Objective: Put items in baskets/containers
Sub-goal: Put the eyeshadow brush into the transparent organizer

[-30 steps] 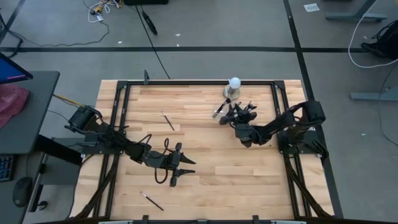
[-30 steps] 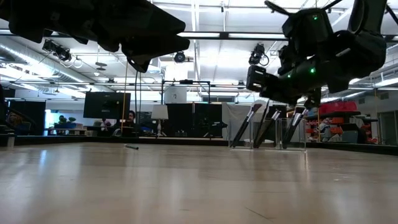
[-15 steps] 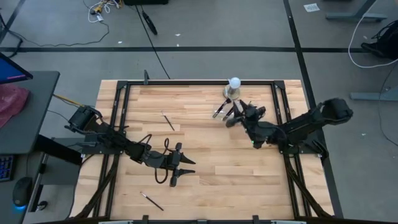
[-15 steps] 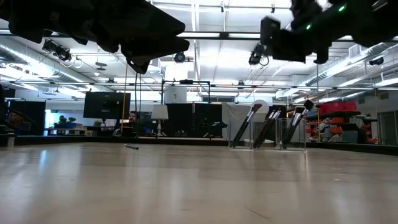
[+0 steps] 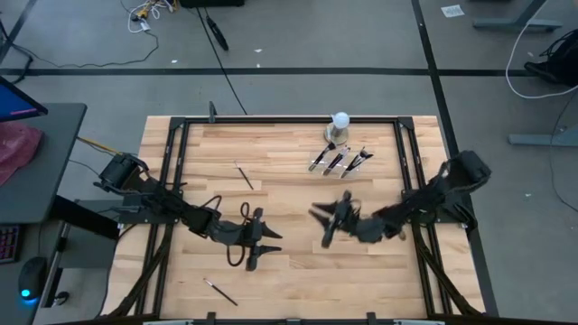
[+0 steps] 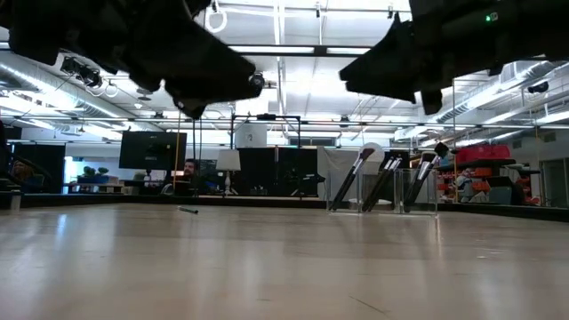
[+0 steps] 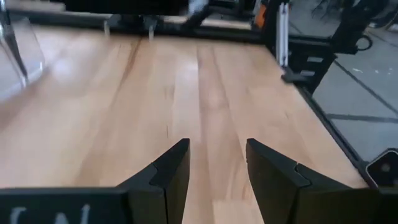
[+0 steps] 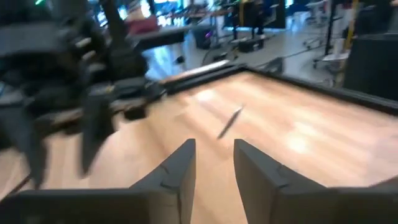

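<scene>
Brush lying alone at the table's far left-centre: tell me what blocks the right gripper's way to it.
Nothing visible does. The right gripper hangs empty over mid-table, and only bare wood lies between it and the brush. The left gripper sits nearer the front, off that line.

table (image 5: 289, 262): I see pale wood planks, smooth, satin sheen
tray (image 6: 382, 191): clear glossy plastic
brushes (image 5: 336, 161): dark handles, silvery metal ferrules
left claw (image 7: 214, 163): matt black plastic
frame (image 5: 271, 118): black metal

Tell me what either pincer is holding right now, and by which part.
Nothing. The left pincer and right pincer both show open fingers with only bare wooden table between them.
</scene>
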### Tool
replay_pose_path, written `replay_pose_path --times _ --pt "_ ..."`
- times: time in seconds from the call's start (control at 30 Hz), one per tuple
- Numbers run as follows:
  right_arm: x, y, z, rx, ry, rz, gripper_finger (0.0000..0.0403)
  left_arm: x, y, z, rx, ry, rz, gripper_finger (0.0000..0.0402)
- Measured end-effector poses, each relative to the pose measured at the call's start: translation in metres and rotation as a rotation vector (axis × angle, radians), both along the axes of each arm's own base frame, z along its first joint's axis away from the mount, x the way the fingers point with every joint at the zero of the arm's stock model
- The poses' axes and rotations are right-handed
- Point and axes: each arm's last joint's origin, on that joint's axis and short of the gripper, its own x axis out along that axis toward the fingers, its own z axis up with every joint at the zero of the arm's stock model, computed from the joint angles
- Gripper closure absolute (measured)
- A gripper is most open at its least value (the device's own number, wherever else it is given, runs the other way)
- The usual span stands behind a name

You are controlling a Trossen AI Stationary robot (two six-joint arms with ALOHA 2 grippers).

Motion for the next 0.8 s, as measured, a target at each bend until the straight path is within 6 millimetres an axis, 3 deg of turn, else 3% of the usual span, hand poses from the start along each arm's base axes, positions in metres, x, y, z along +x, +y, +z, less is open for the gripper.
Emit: replay_pose_path --times 0.13,0.3,0.47,0.63,0.8 --pt "0.024 0.023 -0.018 -0.063 0.062 0.035 0.0301 -0.007 -0.004 -0.006 -0.089 0.102 0.024 0.0241" --pt "0.049 0.037 -0.036 -0.155 0.125 0.045 0.0302 -0.028 -0.017 -0.008 -0.285 0.285 0.05 0.0241" --pt "0.06 0.033 -0.054 -0.211 0.183 0.027 0.0302 -0.052 -0.041 -0.006 -0.564 0.439 0.058 0.0245" --pt "0.065 0.023 -0.066 -0.169 0.191 -0.014 0.0302 -0.077 -0.073 -0.005 -0.835 0.667 0.132 0.0274" --pt "0.068 0.015 -0.074 -0.175 0.213 -0.041 0.0302 -0.094 -0.103 0.013 -0.849 0.959 0.326 0.0322"
